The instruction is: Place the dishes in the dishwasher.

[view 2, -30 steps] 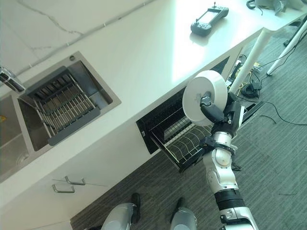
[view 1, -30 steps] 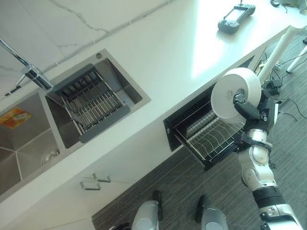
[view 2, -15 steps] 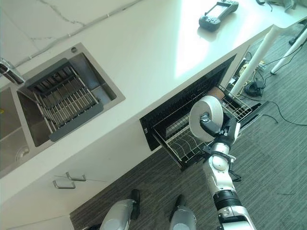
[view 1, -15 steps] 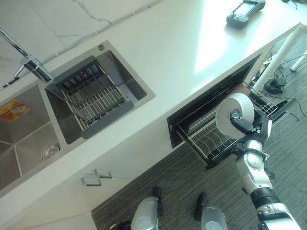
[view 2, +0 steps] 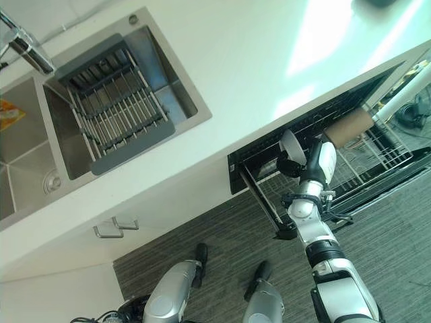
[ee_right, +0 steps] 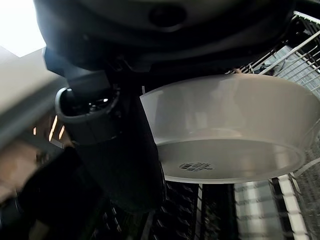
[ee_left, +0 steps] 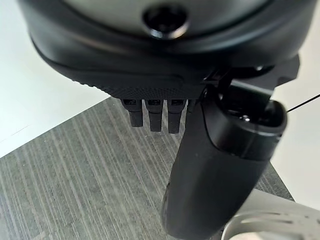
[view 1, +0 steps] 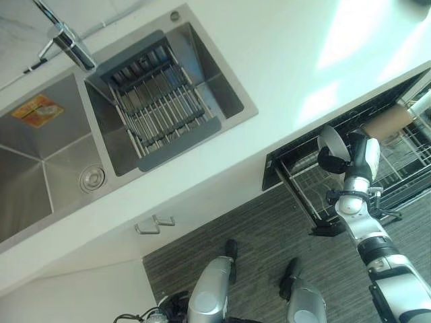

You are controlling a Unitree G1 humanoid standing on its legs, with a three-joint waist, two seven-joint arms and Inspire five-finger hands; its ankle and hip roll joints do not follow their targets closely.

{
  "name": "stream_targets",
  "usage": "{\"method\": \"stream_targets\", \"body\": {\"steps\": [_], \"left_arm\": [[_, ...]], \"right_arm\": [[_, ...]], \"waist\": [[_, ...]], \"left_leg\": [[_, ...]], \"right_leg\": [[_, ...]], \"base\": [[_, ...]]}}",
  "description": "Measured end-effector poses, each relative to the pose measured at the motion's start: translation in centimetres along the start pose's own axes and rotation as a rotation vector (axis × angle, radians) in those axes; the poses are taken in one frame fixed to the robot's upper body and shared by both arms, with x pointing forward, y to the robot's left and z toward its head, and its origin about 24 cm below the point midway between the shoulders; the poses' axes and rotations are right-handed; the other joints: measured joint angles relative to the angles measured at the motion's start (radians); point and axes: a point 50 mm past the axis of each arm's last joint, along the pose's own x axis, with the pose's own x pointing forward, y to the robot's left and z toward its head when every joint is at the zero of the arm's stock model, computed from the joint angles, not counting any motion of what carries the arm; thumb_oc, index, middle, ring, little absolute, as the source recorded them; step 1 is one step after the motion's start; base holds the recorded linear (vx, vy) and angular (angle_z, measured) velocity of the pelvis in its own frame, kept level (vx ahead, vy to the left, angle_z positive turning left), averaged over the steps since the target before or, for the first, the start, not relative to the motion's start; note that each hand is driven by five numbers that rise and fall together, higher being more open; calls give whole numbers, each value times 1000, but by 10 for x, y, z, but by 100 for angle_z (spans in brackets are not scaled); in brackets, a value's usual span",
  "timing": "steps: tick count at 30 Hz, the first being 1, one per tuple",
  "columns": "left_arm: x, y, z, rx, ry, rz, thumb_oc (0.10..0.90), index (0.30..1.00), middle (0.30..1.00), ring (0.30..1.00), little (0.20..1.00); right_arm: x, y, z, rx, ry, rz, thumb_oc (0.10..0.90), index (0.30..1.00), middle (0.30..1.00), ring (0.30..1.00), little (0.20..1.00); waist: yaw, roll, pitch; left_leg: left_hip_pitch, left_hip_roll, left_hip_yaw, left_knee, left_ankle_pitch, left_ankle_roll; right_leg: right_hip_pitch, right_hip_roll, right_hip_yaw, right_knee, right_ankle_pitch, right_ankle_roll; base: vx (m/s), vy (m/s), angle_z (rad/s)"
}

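White dish [ee_right: 235, 130] in right robot hand [ee_right: 115, 145]

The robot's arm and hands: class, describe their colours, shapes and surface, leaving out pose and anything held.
The right arm is silver-grey, built of rounded segments joined by dark rings. The right hand is dark, nearly black, with a thick rounded thumb on a bulky body. The left hand is equally dark, with a finely textured edge, blocky fingers in a row and a smooth, fat thumb.
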Motion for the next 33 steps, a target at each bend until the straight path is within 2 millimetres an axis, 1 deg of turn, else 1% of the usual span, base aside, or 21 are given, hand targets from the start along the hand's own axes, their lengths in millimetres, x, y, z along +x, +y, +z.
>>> {"method": "stream_targets", "body": {"steps": [1,3,6,8,10,12,13,14,16,18,20,22,25,26,27,28,31,33], "left_arm": [[0,-1,1,13,-1,-5,800,900,900,900,900],[0,-3,4,23,-8,-25,800,900,900,900,900],[1,-2,15,36,-39,-27,800,900,900,900,900],[1,2,22,25,-56,-24,800,900,900,900,900],[1,2,26,30,-78,-24,800,900,900,900,900],[2,0,26,17,-75,-32,800,900,900,900,900],[2,-2,32,24,-100,-37,800,900,900,900,900],[2,-4,38,37,-120,-44,800,900,900,900,900],[2,-4,40,28,-123,-46,800,900,900,900,900],[1,-4,45,33,-142,-50,800,900,900,900,900],[1,-4,46,28,-144,-48,800,900,900,900,900],[1,-4,46,4,-143,-51,800,900,900,900,900],[0,-1,52,15,-166,-48,800,900,900,900,900],[0,0,54,17,-173,-47,800,900,900,900,900],[0,1,55,15,-177,-45,800,900,900,900,900],[0,1,55,15,-177,-38,800,900,900,900,900],[-1,0,57,19,-188,-35,800,900,900,900,900],[-1,0,58,13,-190,-38,800,900,900,900,900]], "right_arm": [[-1,2,0,-22,-2,12,400,300,300,300,300],[4,7,12,-86,-67,3,400,300,300,300,300],[7,8,9,-205,-95,-14,400,300,300,300,300],[6,11,9,-287,-134,-24,400,300,300,300,300],[5,13,12,-429,-226,-56,400,300,300,300,300],[4,11,12,-477,-258,-91,400,300,300,300,300],[8,5,13,-583,-327,-137,400,300,300,300,300],[12,-2,11,-648,-340,-157,400,300,300,300,300],[12,-3,10,-667,-329,-196,400,300,300,300,300],[16,-8,17,-665,-346,-288,400,300,300,300,300],[18,-12,21,-676,-346,-349,400,300,300,300,300],[18,-13,22,-678,-346,-372,400,300,300,300,300],[24,-16,30,-652,-343,-398,400,300,300,300,300],[26,-17,31,-640,-333,-403,518,476,476,476,476],[27,-17,31,-627,-316,-405,565,547,547,547,547],[27,-17,30,-615,-298,-403,800,900,900,900,900],[31,-21,31,-528,-224,-429,800,900,900,900,900],[33,-23,30,-460,-178,-415,800,900,900,900,900]], "waist": [[0,0,0],[2,-8,5],[25,-16,10],[30,-23,15],[29,-25,16],[27,-28,18],[28,-31,18],[29,-34,20],[29,-36,21],[28,-37,20],[29,-37,20],[29,-38,20],[27,-42,20],[28,-42,20],[29,-42,20],[29,-42,20],[26,-42,19],[27,-41,19]], "left_leg": [[-2,-5,0,0,-1,4],[-38,-8,5,13,-5,15],[-74,-7,2,26,-3,17],[-94,-6,1,28,-1,18],[-119,-7,2,30,2,21],[-127,-5,2,27,6,19],[-167,-4,0,27,17,18],[-215,0,-1,29,29,19],[-225,3,0,28,31,18],[-244,3,2,26,37,19],[-251,4,4,25,39,20],[-257,4,5,24,40,20],[-290,6,8,18,51,21],[-297,5,9,14,55,22],[-300,5,10,10,58,22],[-300,5,12,9,58,22],[-308,8,23,7,58,22],[-311,8,28,7,59,23]], "right_leg": [[-1,-4,0,-1,1,0],[-38,-8,12,-1,7,3],[-70,-9,10,9,12,4],[-93,-9,11,19,12,4],[-124,-11,15,28,12,4],[-137,-11,16,35,14,6],[-181,-10,17,45,14,5],[-231,-9,17,56,18,0],[-245,-7,19,57,20,-2],[-265,-6,22,57,24,-5],[-275,-5,25,54,28,-7],[-281,-5,27,52,31,-6],[-318,-4,30,51,38,-11],[-326,-3,30,50,41,-11],[-333,-4,32,50,43,-12],[-335,-3,34,50,43,-12],[-346,1,43,38,55,-13],[-353,0,51,37,58,-14]], "base": [[-10,127,-1],[-19,71,-8],[-68,-1,0],[-52,10,1],[-46,0,-2],[-62,-34,-3],[-61,-34,1],[-55,-28,0],[-45,-23,-3],[-28,-29,-4],[-17,-12,-1],[-6,-10,-3],[-3,-6,-2],[0,0,0],[3,-10,-3],[-2,-8,-7],[-5,5,-11],[-6,31,-7]]}}
